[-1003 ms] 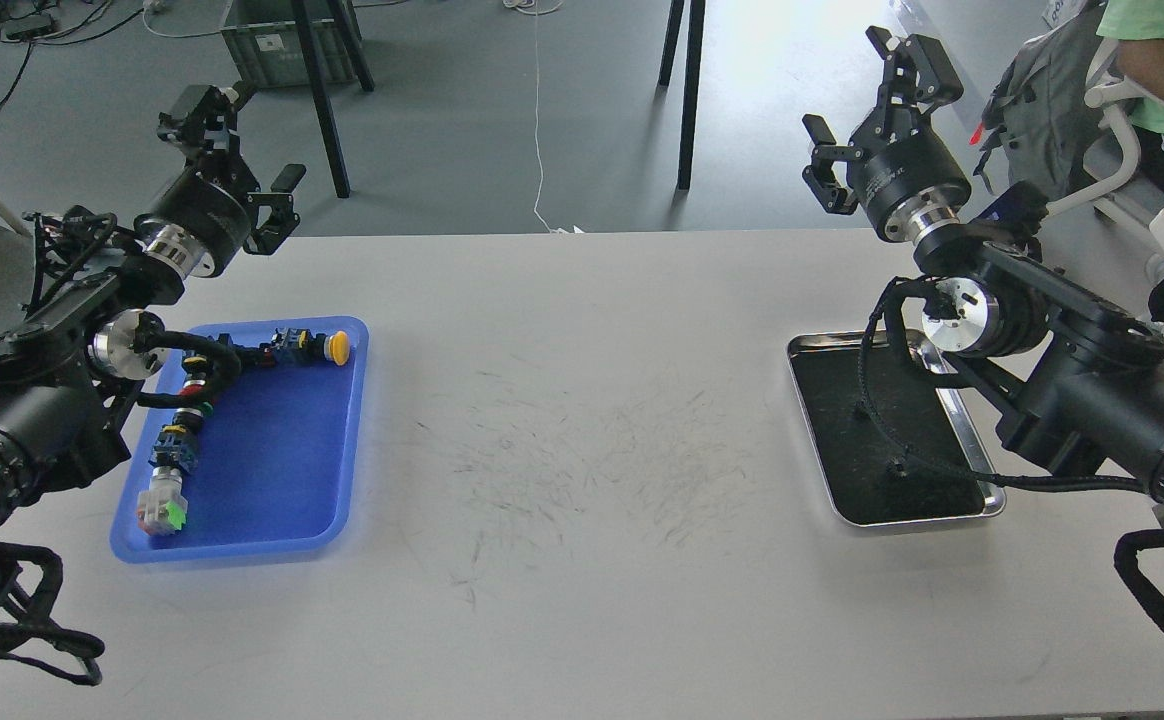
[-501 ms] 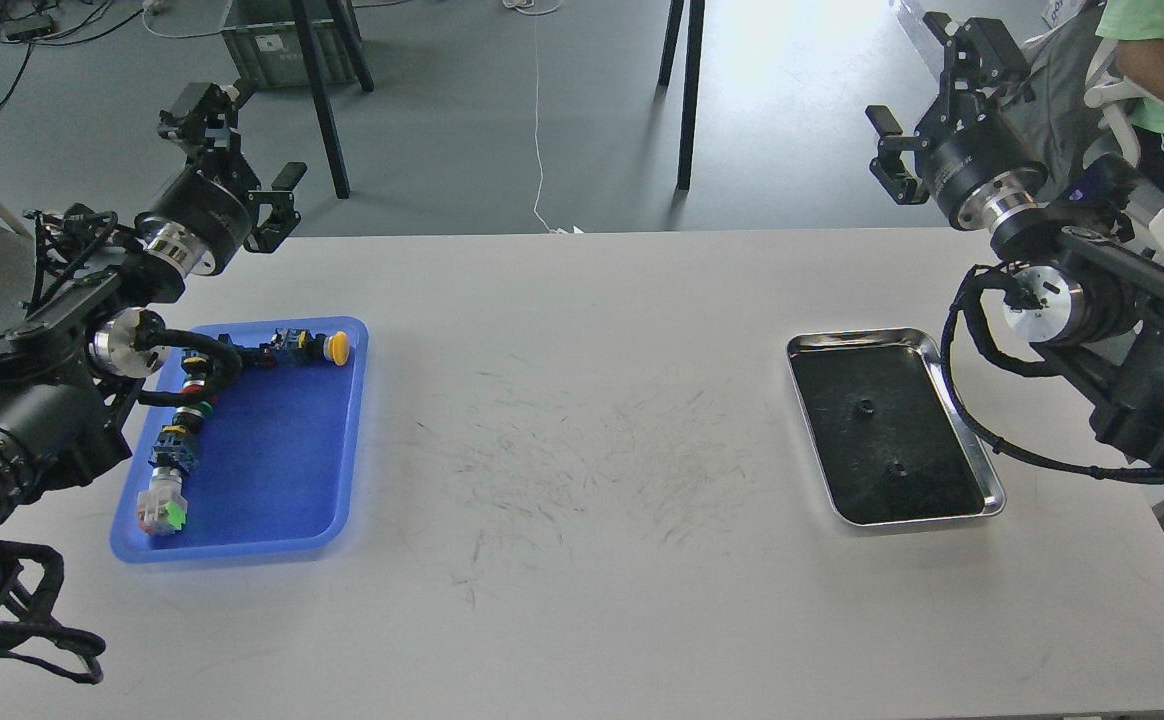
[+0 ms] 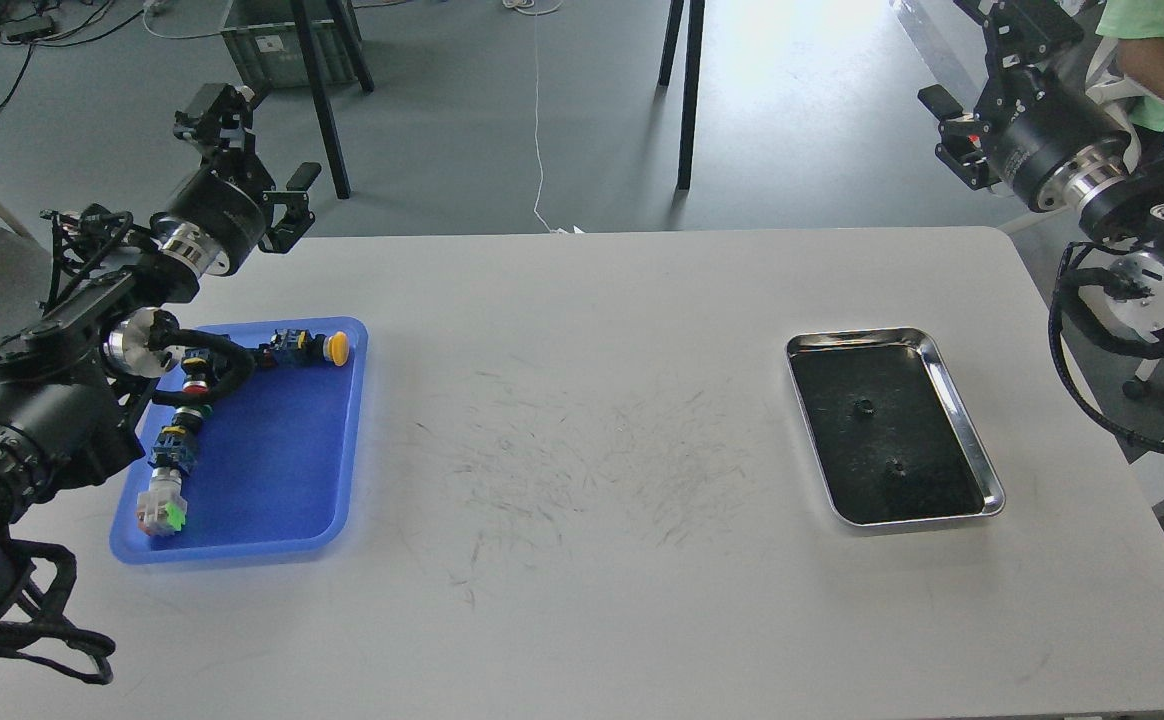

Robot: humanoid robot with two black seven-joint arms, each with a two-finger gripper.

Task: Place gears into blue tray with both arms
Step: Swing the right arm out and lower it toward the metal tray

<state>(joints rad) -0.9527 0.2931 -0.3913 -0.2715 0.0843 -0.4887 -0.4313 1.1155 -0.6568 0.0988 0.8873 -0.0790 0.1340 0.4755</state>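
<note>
The white worktop (image 3: pixel 582 620) carries two trays well apart: the blue tray (image 3: pixel 282 470) near its left edge and a steel tray (image 3: pixel 982 470) with a black inside near its right edge. Both gears lie in the steel tray, one gear (image 3: pixel 864 407) toward its far end and the other gear (image 3: pixel 896 467) nearer the middle of its front edge, apart from each other and untouched. The blue tray holds no gear; a row of push-button switches (image 3: pixel 177 440) runs along its left and far sides, leaving its front right part bare. The left arm (image 3: pixel 72 350) reaches over the tray's far left corner, its forearm raised, and the left gripper (image 3: pixel 257 150) hangs above the worktop's far left edge with its fingers spread wide and nothing between them. The right arm (image 3: pixel 1142 290) stands outside the worktop's right edge, and the right gripper (image 3: pixel 982 90) sits high past the far right corner, also spread and empty as far as shows, though one finger is cut off by the top border. The main risk, in my judgement, is the gears themselves: tiny and black on a black liner, they are easy to miss or to flick away with a slightly off-centre pinch. A second risk is the left arm's cable brushing the switches.
</note>
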